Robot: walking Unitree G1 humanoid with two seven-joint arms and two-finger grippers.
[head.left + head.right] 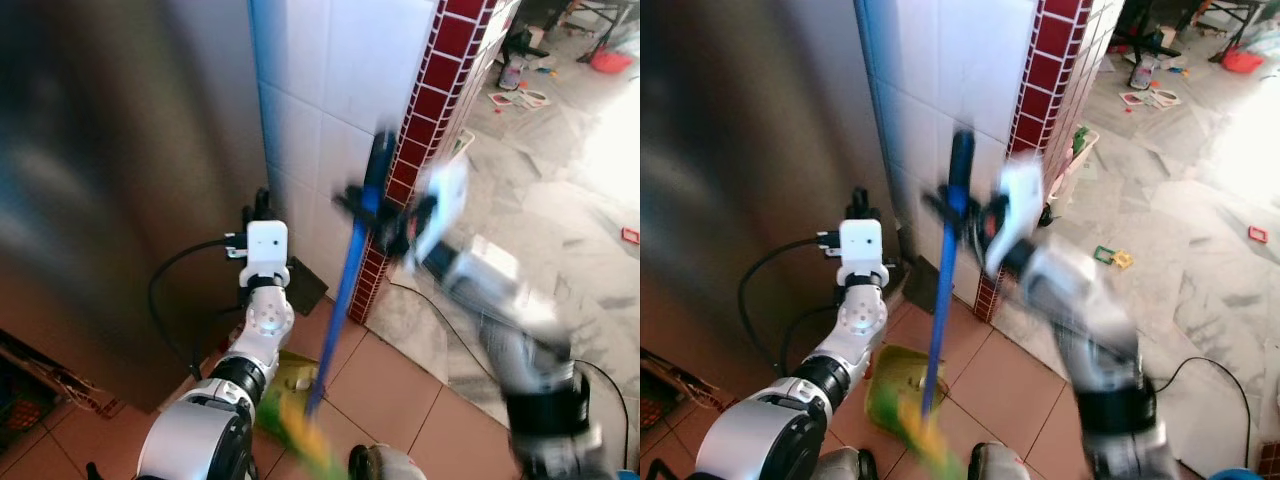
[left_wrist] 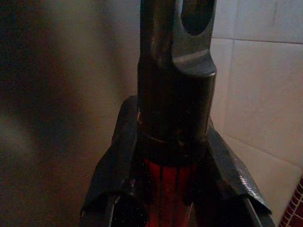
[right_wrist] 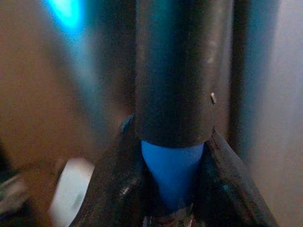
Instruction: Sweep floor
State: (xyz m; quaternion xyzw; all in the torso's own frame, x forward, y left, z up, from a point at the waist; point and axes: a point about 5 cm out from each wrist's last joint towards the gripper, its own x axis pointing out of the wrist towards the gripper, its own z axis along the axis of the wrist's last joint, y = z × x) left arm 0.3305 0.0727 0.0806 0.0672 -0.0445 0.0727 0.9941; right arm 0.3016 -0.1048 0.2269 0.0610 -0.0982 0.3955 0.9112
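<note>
Head views: our right gripper [image 1: 385,215] clamps the blue broom [image 1: 345,290] below its dark grip; the shaft stands near upright by the tiled wall [image 1: 330,90], green-yellow bristles on the floor [image 1: 400,390].
Left wrist: left gripper [image 2: 173,156] closes on a red-and-black handle [image 2: 173,94].
Right wrist: fingers [image 3: 118,179] pinch the shaft.

Home: tiled wall [image 1: 330,90], fridge [image 1: 120,180]

We see our left gripper [image 2: 173,189] clamped on a handle [image 2: 175,90], red low down with a dark holed end, beside a white tiled wall [image 2: 255,85]
</note>
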